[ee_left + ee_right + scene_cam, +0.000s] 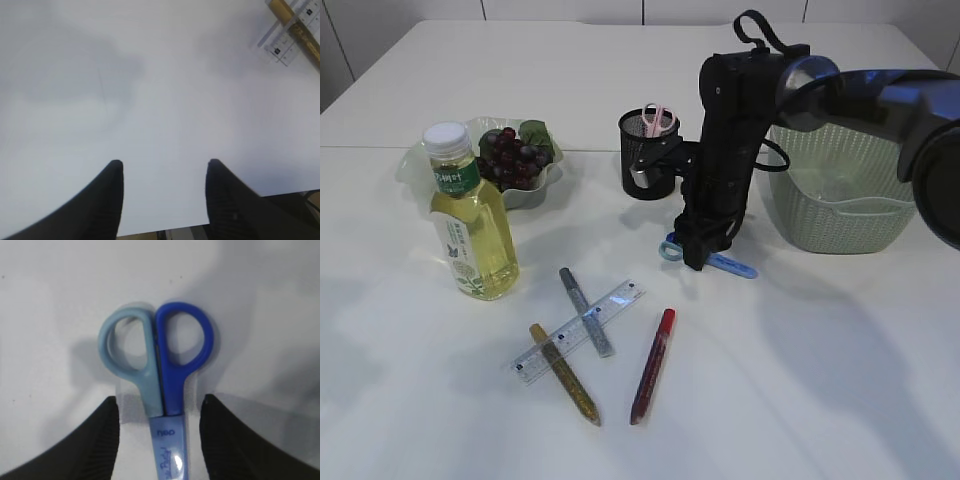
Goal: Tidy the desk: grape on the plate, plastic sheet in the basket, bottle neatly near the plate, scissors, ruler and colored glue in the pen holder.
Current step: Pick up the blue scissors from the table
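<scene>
Blue scissors point(730, 265) in a clear sleeve lie on the white table in front of the black mesh pen holder point(642, 165). My right gripper point(694, 260) is open and straddles them just below the handles; in the right wrist view the scissors point(167, 390) lie between the fingers point(160, 405). My left gripper point(165, 167) is open and empty over bare table. A clear ruler point(580, 330) lies across silver glue point(586, 312) and gold glue point(564, 373), with red glue point(653, 364) beside them. Grapes point(512, 158) sit on the green plate point(548, 185). The bottle point(472, 215) stands upright next to the plate.
A green basket point(835, 215) stands at the right, behind my right arm; something pale shows inside it. Pink scissors point(660, 118) stick out of the pen holder. The ruler's end point(290, 35) and gold glue point(300, 32) show at the top right of the left wrist view.
</scene>
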Controlling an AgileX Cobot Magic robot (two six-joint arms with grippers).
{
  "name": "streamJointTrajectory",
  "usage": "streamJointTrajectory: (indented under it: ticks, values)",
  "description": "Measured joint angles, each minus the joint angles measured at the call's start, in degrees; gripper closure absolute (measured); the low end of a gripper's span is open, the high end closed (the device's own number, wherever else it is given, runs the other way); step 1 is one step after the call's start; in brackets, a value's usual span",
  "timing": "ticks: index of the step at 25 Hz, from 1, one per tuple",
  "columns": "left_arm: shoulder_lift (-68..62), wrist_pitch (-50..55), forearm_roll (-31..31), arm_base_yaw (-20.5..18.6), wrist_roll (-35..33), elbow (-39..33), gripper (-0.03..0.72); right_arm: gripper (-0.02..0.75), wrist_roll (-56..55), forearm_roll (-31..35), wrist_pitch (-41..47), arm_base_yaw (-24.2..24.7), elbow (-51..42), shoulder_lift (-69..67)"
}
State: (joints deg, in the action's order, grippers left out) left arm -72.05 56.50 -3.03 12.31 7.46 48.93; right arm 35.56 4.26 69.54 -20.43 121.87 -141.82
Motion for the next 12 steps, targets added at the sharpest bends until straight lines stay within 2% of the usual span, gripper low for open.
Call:
streamJointTrajectory:
  ticks: [12]
  values:
    - [0.00, 0.00, 0.00, 0.00, 0.00, 0.00, 0.311, 0.322, -0.17, 0.10, 0.00, 0.00, -1.07, -0.09]
